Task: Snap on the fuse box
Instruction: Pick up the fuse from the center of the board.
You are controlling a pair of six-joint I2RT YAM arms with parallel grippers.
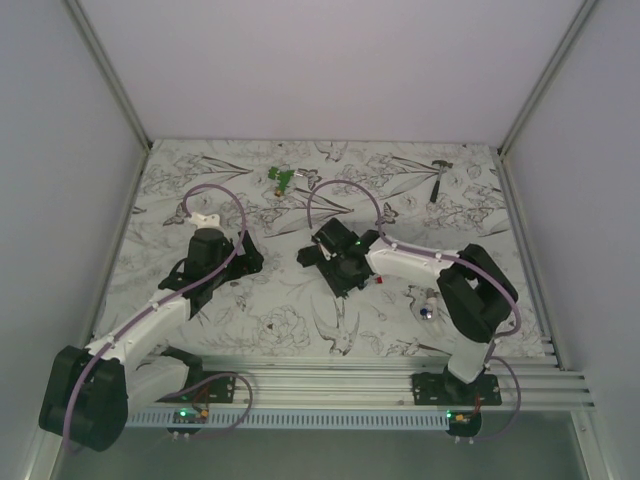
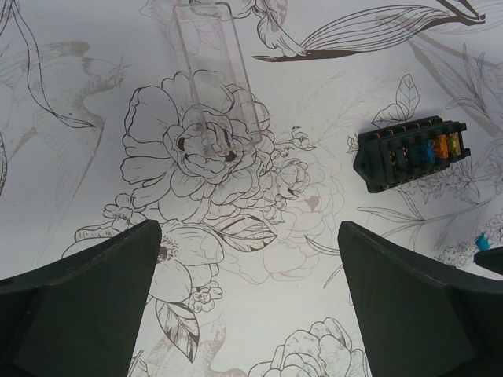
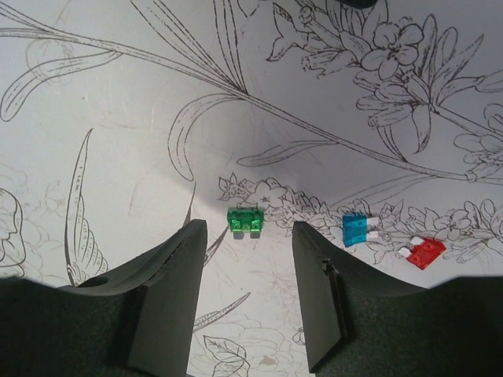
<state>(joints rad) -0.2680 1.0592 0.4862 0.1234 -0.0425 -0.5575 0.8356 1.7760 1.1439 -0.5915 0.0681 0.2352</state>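
The fuse box (image 2: 413, 153), a small black block with orange, yellow and blue fuses in its top, lies on the flowered mat in the left wrist view, ahead and to the right of my left gripper (image 2: 249, 259). That gripper is open and empty above the mat. A clear plastic cover (image 2: 216, 71) lies straight ahead of it. My right gripper (image 3: 250, 251) is open and empty, with a green fuse (image 3: 244, 222) on the mat just beyond its fingertips. In the top view the left gripper (image 1: 235, 262) and right gripper (image 1: 340, 268) sit mid-table.
A blue fuse (image 3: 356, 229) and a red fuse (image 3: 424, 253) lie to the right of the right gripper. A white-silver thing with a blue dot (image 1: 427, 306) lies by the right arm. Green pieces (image 1: 283, 178) and a small tool (image 1: 440, 178) lie at the back. White walls enclose the table.
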